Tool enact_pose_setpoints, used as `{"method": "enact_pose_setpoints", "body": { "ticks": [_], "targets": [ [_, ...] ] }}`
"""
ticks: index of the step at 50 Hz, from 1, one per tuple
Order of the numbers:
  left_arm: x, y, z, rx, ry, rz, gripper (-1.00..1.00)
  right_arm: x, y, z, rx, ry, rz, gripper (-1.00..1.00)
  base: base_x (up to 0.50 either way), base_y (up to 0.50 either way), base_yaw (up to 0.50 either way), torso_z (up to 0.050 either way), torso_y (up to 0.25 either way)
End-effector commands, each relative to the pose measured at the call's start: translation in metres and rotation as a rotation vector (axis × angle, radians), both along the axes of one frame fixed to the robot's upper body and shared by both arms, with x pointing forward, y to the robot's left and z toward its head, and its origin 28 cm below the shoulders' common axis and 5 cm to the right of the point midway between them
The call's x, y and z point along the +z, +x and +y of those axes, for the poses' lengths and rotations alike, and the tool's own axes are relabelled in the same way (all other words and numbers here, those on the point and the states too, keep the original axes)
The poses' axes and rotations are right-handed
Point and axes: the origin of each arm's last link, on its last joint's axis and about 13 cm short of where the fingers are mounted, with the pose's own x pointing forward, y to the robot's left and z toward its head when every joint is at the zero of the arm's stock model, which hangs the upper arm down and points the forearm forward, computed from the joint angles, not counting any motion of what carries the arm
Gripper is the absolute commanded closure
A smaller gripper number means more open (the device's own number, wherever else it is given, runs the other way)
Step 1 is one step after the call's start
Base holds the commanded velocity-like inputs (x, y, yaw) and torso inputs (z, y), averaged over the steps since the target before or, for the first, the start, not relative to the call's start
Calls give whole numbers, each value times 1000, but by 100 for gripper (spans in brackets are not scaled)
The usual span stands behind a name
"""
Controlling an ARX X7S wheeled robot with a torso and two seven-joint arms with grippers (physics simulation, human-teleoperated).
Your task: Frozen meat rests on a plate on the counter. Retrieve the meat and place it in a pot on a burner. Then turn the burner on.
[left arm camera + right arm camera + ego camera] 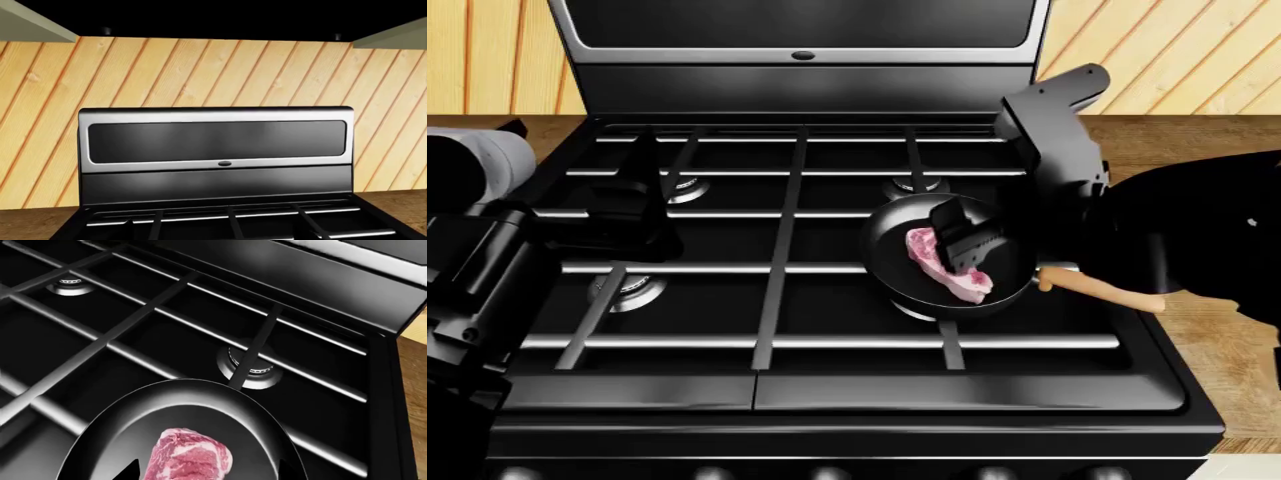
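Your meat (948,264) lies in the pot (897,262), right gripper (972,242) above it, grip unclear; the burner is still unlit.

Wall: a wall (200,70) of light slanted wood planks is being seen behind the stove | Stove: a black stove top (827,300) with grate bars (781,250) is being shown, with a shiny dark back panel (217,142) standing up | Cabinets: grey cabinet bottoms (33,22) are being seen up high at both sides | Knobs: silver knobs (714,473) are being lined up along the front

Pink-red marbled meat (941,268) (white fat edge) — black pot (897,235), light wooden handle.
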Motion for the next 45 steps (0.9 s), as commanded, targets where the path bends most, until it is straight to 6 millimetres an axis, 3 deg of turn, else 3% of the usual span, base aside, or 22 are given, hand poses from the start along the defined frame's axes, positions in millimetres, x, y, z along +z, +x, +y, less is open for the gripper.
{"method": "enact_pose_setpoints", "body": {
  "ticks": [1,13,27,45],
  "targets": [
    [3,-3,-1,-2,8,-9,-100,6,-3,-1,-23,17,-77,-100,0,0,0,0,0],
    [7,-5,-5,-16,27,-13,-100,24,-10,-4,-87,154,-340,-100,0,0,0,0,0],
    [6,-1,-6,-21,37,-8,-100,29,-8,-8,-139,162,-455,-100,-28,0,0,0,0],
    [5,0,-7,-22,39,-3,-100,23,-7,-8,-139,138,-441,-100,-476,0,0,1,0]
  ]
}}
